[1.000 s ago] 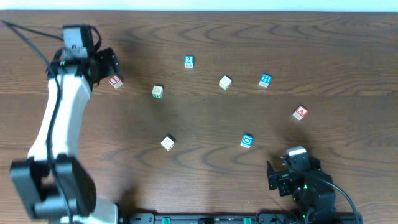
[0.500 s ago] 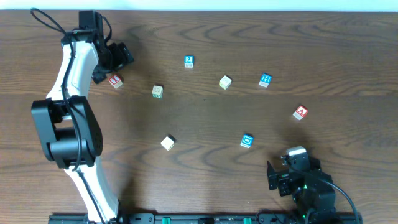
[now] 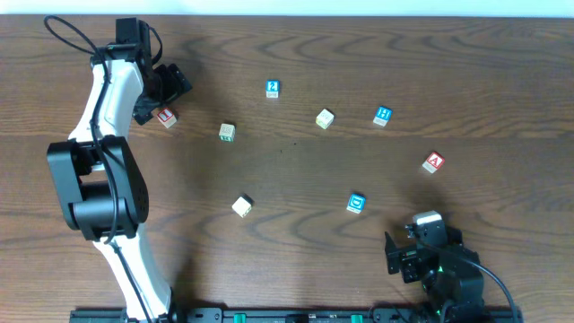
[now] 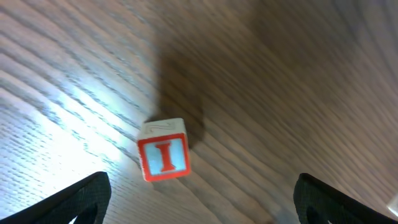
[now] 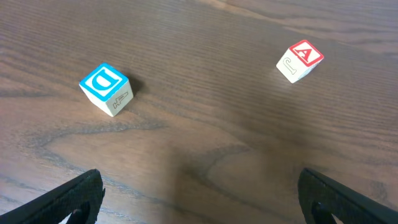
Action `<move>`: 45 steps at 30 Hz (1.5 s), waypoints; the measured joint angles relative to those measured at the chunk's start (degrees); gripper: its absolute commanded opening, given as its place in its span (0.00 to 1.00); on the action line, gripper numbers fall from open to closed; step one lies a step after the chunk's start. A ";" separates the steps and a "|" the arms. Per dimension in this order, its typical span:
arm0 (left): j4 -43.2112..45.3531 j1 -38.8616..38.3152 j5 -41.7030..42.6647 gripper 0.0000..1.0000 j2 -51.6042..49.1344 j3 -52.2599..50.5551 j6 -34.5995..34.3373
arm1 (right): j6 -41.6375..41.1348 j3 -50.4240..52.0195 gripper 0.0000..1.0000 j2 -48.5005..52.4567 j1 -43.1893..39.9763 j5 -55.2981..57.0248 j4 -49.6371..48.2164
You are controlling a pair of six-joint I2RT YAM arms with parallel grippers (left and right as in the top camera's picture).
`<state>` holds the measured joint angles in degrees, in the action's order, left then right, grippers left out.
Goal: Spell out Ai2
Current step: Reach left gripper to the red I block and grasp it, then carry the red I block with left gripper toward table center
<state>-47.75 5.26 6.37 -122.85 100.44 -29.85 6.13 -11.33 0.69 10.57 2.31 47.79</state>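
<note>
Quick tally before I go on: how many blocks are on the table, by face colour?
Red: 2, I block, A block
Blue: 3, 2 block, H block, D block
Green: 1, green block
Pale: 2, upper pale block, lower pale block
Total: 8

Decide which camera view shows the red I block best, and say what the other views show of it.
Left wrist view: the I block sits close and central, its red letter plainly readable. Overhead shows it only as a tiny block beside the left gripper. The right wrist view misses it.

Dark wood-grain table (image 3: 296,260), pale strip (image 3: 359,7) along far edge.
</note>
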 measured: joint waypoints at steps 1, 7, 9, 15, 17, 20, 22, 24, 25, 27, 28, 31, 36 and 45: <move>0.00 0.00 -0.37 0.96 -0.22 0.00 -0.20 | 0.00 0.00 0.99 0.00 0.00 0.00 0.00; -0.13 -0.11 -1.07 0.92 -3.69 0.00 -1.46 | 0.02 0.00 0.99 0.00 0.00 -0.02 0.00; -0.42 -0.11 -1.25 0.84 -5.20 0.00 -1.77 | 0.00 0.00 0.99 0.00 0.00 0.00 0.00; -0.44 -0.11 -1.46 0.67 -7.37 0.00 -2.29 | 0.02 0.00 0.99 0.00 0.00 -0.02 0.00; -0.28 -0.11 -1.53 0.63 -7.37 0.00 -2.60 | 0.00 0.00 0.99 0.00 0.00 0.00 0.00; -0.13 -0.11 -1.73 0.59 -7.39 0.00 -2.84 | 0.02 0.00 0.99 0.00 0.00 0.00 0.00; 0.17 -0.11 -1.75 0.57 -7.39 0.00 -2.97 | 0.02 0.00 0.99 0.00 0.00 0.00 0.00; 0.22 -0.11 -1.86 0.51 -7.39 0.00 -3.13 | 0.02 0.00 1.00 0.00 0.00 0.00 0.00; 0.22 -0.11 -1.90 0.50 -7.41 0.00 -3.17 | 0.02 0.00 0.99 0.00 0.00 0.00 0.00; 0.22 -0.11 -1.88 0.48 -7.41 0.00 -3.06 | 0.02 0.00 0.99 0.00 0.00 0.00 0.00; 0.22 -0.11 -1.90 0.47 -7.41 0.00 -3.04 | 0.02 0.00 0.99 0.00 0.00 -0.02 0.00; 0.20 -0.11 -1.92 0.42 -7.41 0.00 -2.99 | 0.02 0.00 0.99 0.00 0.00 0.00 0.00; 0.02 -0.11 -2.36 0.36 -7.41 0.00 -3.10 | 0.02 0.00 0.99 0.00 0.00 0.00 0.00; -0.02 -0.11 -2.45 0.29 -7.41 0.00 -2.97 | 0.02 0.00 0.99 0.00 0.00 0.00 0.00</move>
<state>-47.77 5.15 3.92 -130.26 100.44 -32.82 6.15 -11.33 0.69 10.57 2.31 47.79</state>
